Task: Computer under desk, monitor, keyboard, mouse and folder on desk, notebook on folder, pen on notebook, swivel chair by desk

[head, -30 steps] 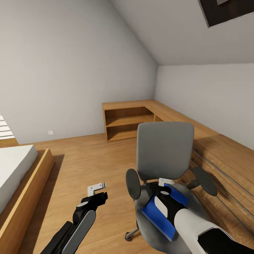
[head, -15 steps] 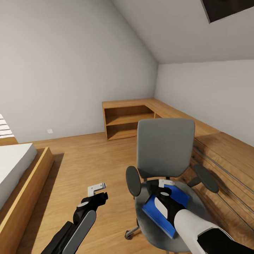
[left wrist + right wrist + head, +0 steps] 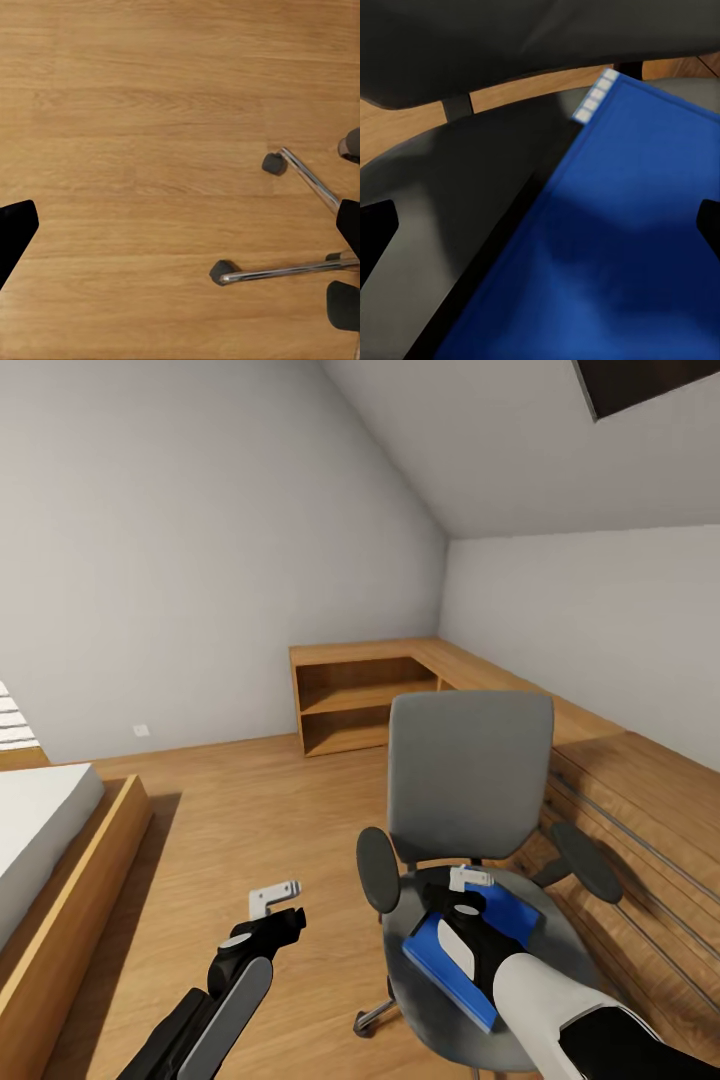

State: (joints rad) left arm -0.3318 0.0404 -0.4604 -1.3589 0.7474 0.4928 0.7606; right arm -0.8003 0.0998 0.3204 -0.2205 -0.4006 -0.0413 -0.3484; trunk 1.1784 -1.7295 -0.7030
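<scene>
From above, the head camera looks forward and down across a slope-ceilinged room, taking in the grey padded swivel chair with black armrests (image 3: 468,800), the flat bright blue folder (image 3: 455,960) on its seat, and the warm wooden plank floor (image 3: 230,830). The left wrist camera faces straight down at that floor (image 3: 135,150) from some height, catching the chair's chrome star base with castors (image 3: 292,225), also seen from the head. The right wrist camera sits very close over the folder (image 3: 615,247) and seat, shared with the head view.
</scene>
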